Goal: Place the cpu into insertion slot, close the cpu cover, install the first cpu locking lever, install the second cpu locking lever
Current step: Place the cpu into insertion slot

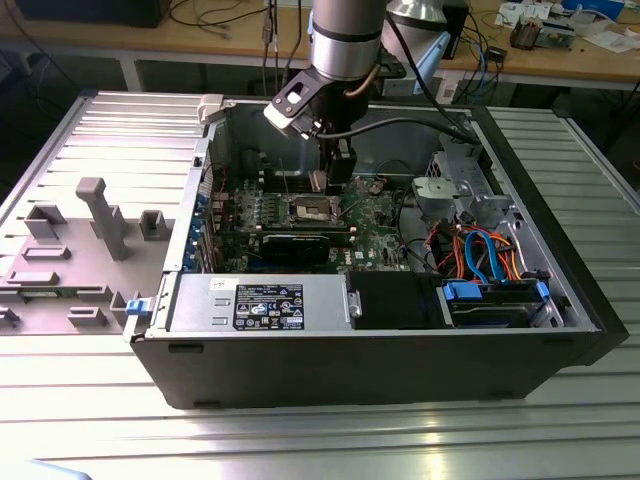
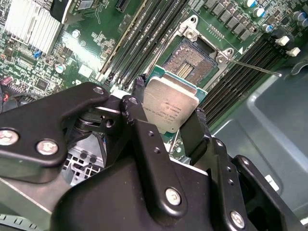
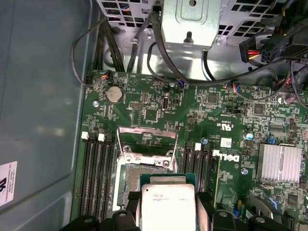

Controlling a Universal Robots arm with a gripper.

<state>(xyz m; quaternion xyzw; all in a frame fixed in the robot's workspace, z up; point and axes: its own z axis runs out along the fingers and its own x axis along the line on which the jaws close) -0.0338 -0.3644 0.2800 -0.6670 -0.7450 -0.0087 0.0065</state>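
Your gripper [image 2: 168, 109] was clamped on the chip [image 2: 171, 98] by opposite edges — the chip hung just above the open socket [image 2: 188, 61], mid-board between the memory slots [image 2: 236, 82], not yet seated.

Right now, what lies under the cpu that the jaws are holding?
Under the cpu lies the open insertion slot. One part of it, with the dark centre, shows. The cpu covers the rest, so that part cannot be seen.
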